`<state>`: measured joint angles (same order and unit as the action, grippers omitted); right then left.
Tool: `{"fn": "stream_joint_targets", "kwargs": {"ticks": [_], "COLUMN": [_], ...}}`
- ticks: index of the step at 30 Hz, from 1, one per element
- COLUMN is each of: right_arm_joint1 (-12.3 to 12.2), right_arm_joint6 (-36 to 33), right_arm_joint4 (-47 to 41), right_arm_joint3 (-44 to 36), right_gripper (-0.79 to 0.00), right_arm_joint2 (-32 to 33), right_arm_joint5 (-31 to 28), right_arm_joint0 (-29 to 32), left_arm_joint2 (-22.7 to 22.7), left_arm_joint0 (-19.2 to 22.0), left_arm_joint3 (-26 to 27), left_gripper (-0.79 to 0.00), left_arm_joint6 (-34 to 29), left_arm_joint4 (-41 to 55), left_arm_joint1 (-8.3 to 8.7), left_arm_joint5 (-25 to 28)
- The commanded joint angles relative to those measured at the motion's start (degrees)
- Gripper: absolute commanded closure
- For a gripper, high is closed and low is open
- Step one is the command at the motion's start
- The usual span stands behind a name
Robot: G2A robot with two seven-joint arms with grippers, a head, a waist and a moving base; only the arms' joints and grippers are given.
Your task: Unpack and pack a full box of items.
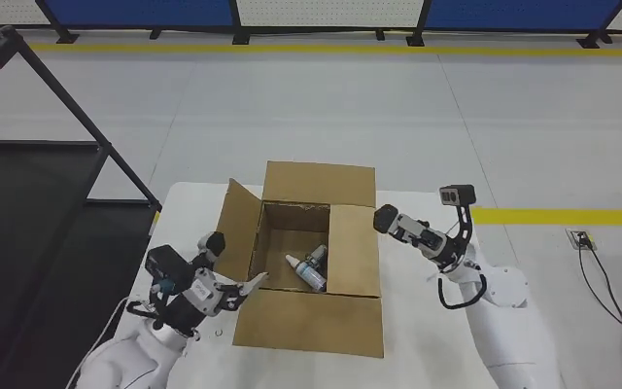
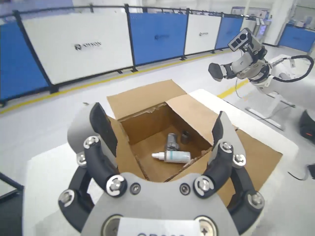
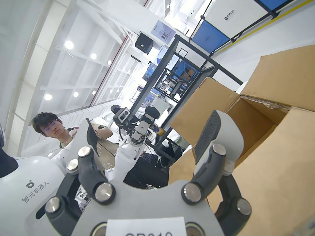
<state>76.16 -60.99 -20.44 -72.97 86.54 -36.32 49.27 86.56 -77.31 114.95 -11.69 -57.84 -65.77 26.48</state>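
White table [image 1: 194,209] holds our open box [image 1: 309,326]. We see the white bottle [image 1: 304,273] lying flat inside, cap toward far left. Our left gripper [image 2: 159,110], wide open and empty, is nearer, on its left; our right gripper [image 3: 151,117] is open and empty too.

Box [image 1: 311,323] on table [image 1: 194,209], bottle [image 1: 309,275] inside — lying
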Motion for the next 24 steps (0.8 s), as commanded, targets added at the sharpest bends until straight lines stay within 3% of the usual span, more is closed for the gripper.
{"fn": "stream_joint_targets", "kwargs": {"ticks": [1,5,16,24], "right_arm_joint1": [-0.46,-0.67,-0.68,-1.54], "right_arm_joint6": [0.88,1.63,3.19,2.20], "right_arm_joint4": [-0.17,-0.01,-0.24,-3.50], "right_arm_joint3": [-2.02,-2.65,-3.53,-3.86], "right_gripper": [-0.785,-0.785,-0.785,-0.785], "right_arm_joint2": [1.90,2.74,2.43,3.43], "right_arm_joint5": [-0.01,0.08,1.21,1.74], "right_arm_joint0": [2.67,3.77,4.16,4.29], "left_arm_joint2": [-4.06,-11.28,-11.04,-15.62], "left_arm_joint0": [6.02,15.29,15.23,25.01], "left_arm_joint3": [-3.62,-11.57,-12.81,-24.96], "left_gripper": [-0.785,-0.785,-0.785,-0.785], "left_arm_joint6": [-6.42,-16.31,-15.23,-23.49], "left_arm_joint4": [2.87,8.13,10.89,19.24], "left_arm_joint1": [-0.26,-1.12,-1.22,-2.33], "left_arm_joint5": [-0.56,-3.04,-3.57,-9.77]}}
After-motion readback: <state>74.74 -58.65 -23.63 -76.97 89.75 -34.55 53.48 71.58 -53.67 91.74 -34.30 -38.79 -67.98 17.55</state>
